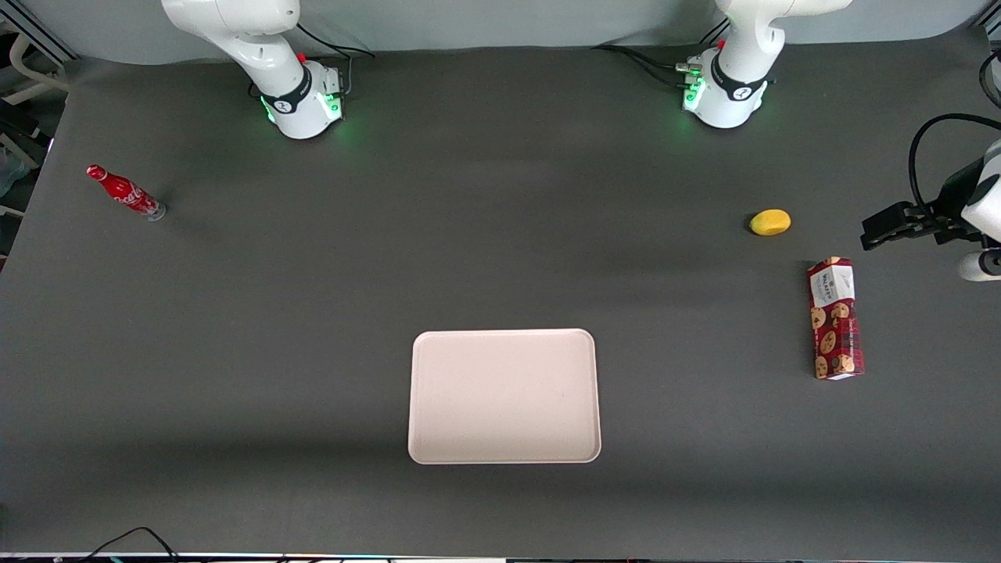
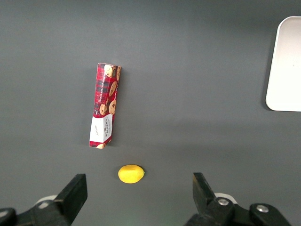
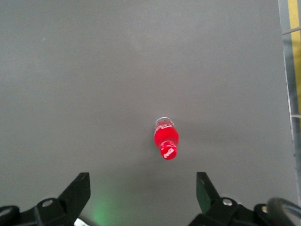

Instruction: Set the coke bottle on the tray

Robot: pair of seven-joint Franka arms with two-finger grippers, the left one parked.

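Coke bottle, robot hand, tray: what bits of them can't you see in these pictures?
- The hand, open above the coke bottle: the front view's top edge cuts it off entirely.
- Coke bottle's label: the right wrist view looks down from above, so cap and shoulder hide part of it.
- Tray: the left wrist view's edge cuts most of it off.

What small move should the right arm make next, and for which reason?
Probably lower the open claw toward the coke bottle. The bottle stands upright on the table, toward the working arm's end, apart from the claw high above it. The tray holds nothing yet.
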